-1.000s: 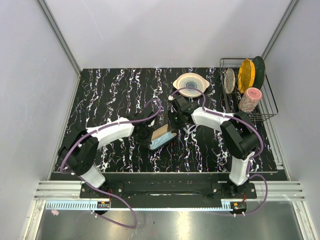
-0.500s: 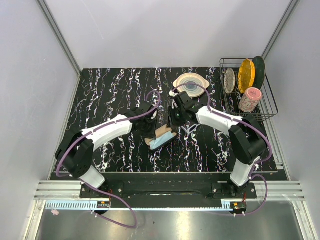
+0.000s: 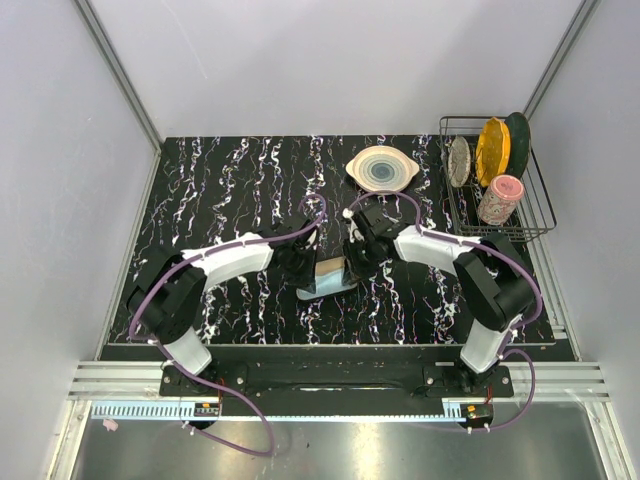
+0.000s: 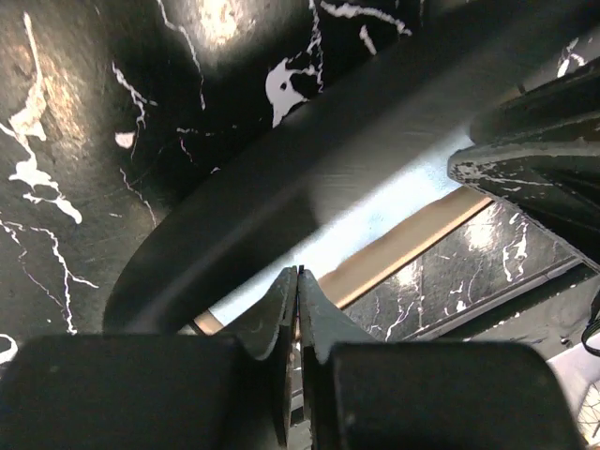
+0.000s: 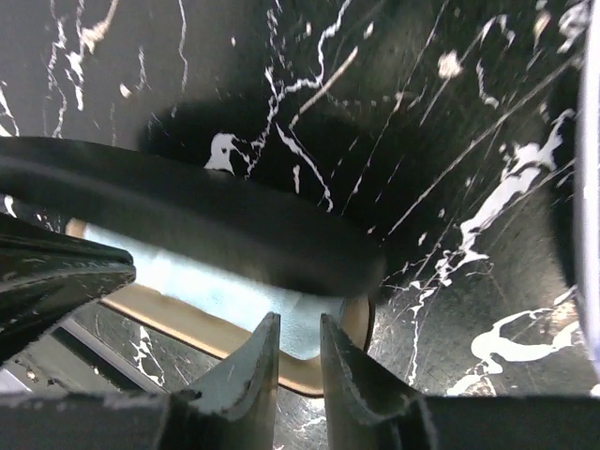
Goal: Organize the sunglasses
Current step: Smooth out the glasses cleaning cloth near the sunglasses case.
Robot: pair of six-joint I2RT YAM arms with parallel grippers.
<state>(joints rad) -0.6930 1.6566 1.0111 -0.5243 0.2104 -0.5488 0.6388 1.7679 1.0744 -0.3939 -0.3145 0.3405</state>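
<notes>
The black oblong case (image 3: 328, 287) lies mid-table between both grippers, its lid (image 4: 281, 187) partly lowered over the tan lining (image 4: 412, 246). A light blue cloth (image 4: 375, 211) fills the inside. The sunglasses show at the right edge of the right wrist view. My left gripper (image 3: 303, 262) is at the case's left end, its tips (image 4: 298, 274) shut together just before the cloth, with nothing seen held. My right gripper (image 3: 352, 258) is at the right end. Its fingers (image 5: 300, 319) stand a narrow gap apart in front of the tan rim (image 5: 169, 314) and cloth (image 5: 216, 286), under the lid (image 5: 187, 216).
A round patterned plate (image 3: 381, 168) lies behind the right gripper. At the back right stands a wire dish rack (image 3: 545, 215) holding a pink cup (image 3: 500, 198) and upright dishes. White-veined black marble covers the table. Rails run along the near edge.
The case has settled flatter and squarer, its lid lower over the cloth. The right gripper came nearer, down to the case's right end. The left gripper shifted right to the left end.
</notes>
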